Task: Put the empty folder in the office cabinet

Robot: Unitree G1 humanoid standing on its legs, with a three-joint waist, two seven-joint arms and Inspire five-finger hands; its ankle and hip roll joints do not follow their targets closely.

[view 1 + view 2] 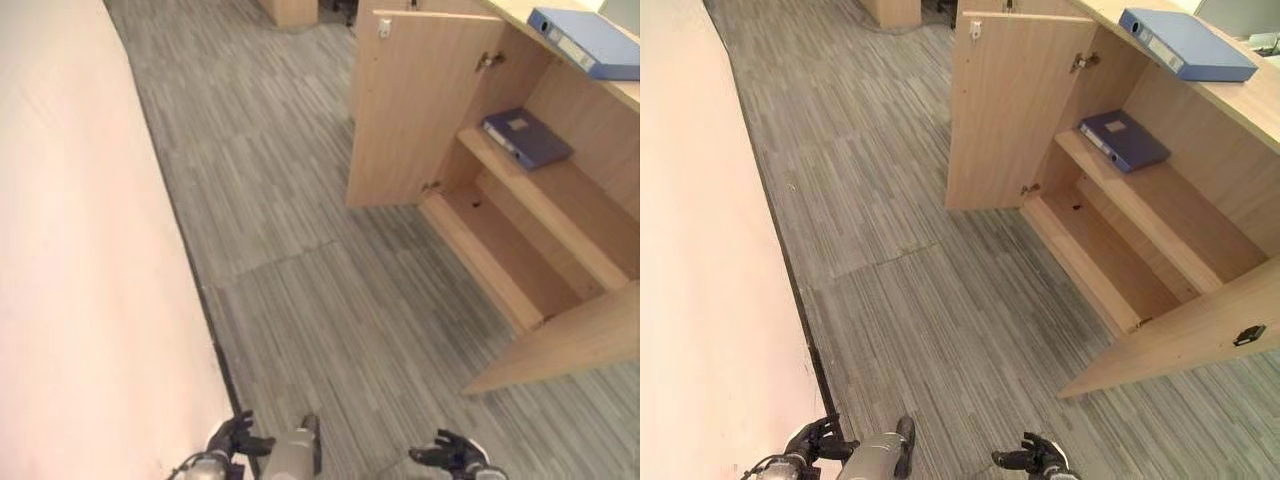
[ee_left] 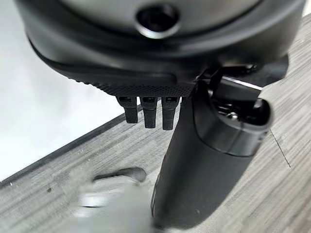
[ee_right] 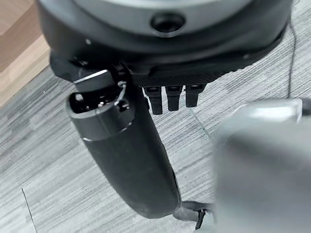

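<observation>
Left hand (image 1: 232, 437) fingers relaxed, loosely spread, held nothing, low over carpet floor (image 1: 300, 300) beside wall (image 1: 80, 250). Right hand (image 1: 452, 455) same, fingers slack, empty. Dark blue folder (image 1: 527, 137) lay flat on cabinet shelf (image 1: 545, 195), doors open. Lighter blue folder (image 1: 587, 41) lay on worktop (image 1: 625, 92) above cabinet (image 1: 420, 110).

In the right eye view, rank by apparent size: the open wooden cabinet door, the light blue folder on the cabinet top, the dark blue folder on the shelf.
1. Open wooden cabinet door, clearly largest.
2. Light blue folder on the cabinet top.
3. Dark blue folder on the shelf; it looks only somewhat smaller, and it lies lower, farther from the camera, so their order is unsure.
</observation>
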